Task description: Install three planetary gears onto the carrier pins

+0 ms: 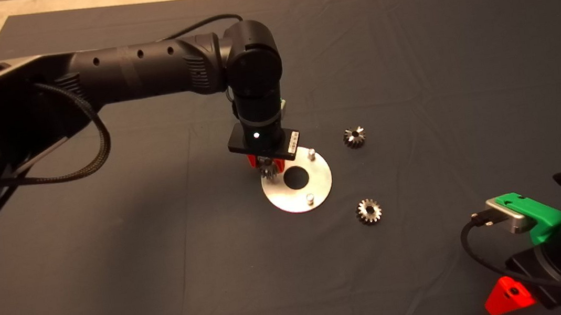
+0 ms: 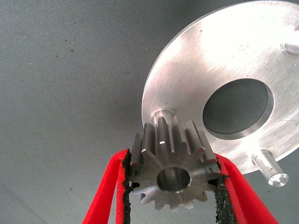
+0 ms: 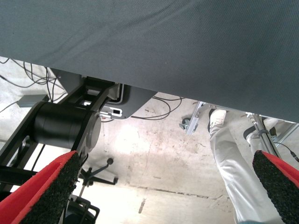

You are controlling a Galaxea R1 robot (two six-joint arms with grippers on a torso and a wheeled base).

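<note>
Dark worktop (image 1: 406, 58): left gripper (image 2: 170, 186) clamps a gear (image 2: 170, 170) just above a disc (image 2: 224, 60) pin (image 2: 161, 114); right gripper (image 3: 159, 196) waits, fingers wide apart.

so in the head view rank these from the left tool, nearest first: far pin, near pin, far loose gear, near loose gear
From the left tool, shut on a gear:
1. Far pin, on the disc's far edge.
2. Near pin, on the disc's near edge.
3. Far loose gear and near loose gear, both on the mat: the far one comes first.
</note>
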